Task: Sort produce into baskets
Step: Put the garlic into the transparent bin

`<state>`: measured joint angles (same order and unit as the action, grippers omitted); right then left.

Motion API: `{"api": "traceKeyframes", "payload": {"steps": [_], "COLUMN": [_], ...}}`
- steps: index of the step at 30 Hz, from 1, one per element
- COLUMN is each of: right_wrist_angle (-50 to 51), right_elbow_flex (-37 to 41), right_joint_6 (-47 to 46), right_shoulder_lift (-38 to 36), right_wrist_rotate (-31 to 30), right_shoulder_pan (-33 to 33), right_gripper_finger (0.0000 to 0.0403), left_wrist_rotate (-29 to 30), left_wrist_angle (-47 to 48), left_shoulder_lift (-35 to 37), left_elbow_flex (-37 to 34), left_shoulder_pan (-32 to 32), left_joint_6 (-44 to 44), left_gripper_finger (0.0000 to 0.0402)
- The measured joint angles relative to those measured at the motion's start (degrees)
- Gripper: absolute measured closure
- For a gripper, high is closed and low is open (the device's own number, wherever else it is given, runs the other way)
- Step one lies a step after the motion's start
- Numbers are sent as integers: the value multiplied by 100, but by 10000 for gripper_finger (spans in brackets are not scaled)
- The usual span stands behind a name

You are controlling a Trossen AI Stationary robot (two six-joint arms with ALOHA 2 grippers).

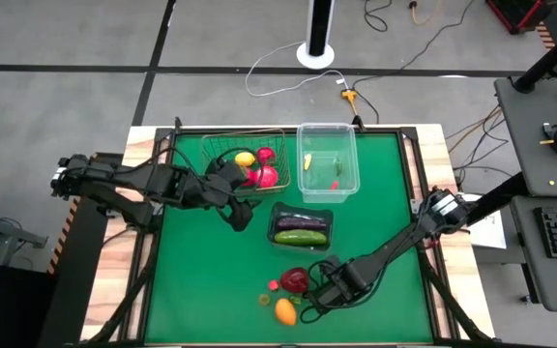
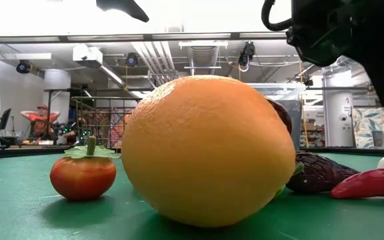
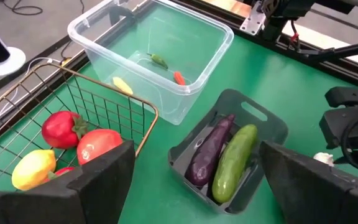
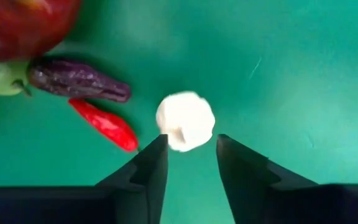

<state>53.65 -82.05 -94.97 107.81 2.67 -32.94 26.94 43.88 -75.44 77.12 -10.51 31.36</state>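
My right gripper (image 4: 191, 146) is open and points down over the near middle of the green table (image 1: 211, 290). A white garlic (image 4: 185, 121) lies on the table just beyond its fingertips. Beside the garlic lie a red chili (image 4: 104, 124), a dark purple chili (image 4: 79, 79) and a dark-red round fruit (image 1: 295, 279). An orange fruit (image 1: 285, 311) and a tiny tomato (image 2: 83, 175) lie nearer the table's front. My left gripper (image 1: 238, 211) is open and empty, between the wire basket (image 1: 222, 138) and the dark tray (image 1: 303, 209). My right gripper comes from above, with its open fingertips (image 4: 157, 152) on either side of the garlic's nearer edge (image 4: 178, 144). I cannot tell whether they touch it. The garlic lies on the table.
The wire basket holds a lemon (image 3: 35, 169) and red round fruits (image 3: 61, 129). The clear tub (image 1: 351, 184) holds a yellow piece and small chilies (image 3: 179, 78). The dark tray holds an eggplant (image 3: 210, 149) and a cucumber (image 3: 234, 160). Bare green table lies at the near left.
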Motion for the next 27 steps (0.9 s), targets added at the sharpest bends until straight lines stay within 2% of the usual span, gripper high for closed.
{"api": "traceKeyframes", "payload": {"steps": [16,21,27], "right_wrist_angle": [-90,16,843], "right_elbow_flex": [86,90,-14], "right_joint_6": [198,262,320], "right_shoulder_lift": [20,-139,-1050], "right_wrist_rotate": [-245,-243,-491], "right_shoulder_pan": [34,37,174], "right_gripper_finger": [387,391,391], "left_wrist_rotate": [9,10,-74], "left_wrist_angle": [4,4,71], "left_shoulder_lift": [0,0,0], "left_elbow_flex": [-2,-2,-2], "left_shoulder_pan": [-34,-37,-138], "left_joint_6": [-1,-1,-1], "left_gripper_finger": [75,75,75]}}
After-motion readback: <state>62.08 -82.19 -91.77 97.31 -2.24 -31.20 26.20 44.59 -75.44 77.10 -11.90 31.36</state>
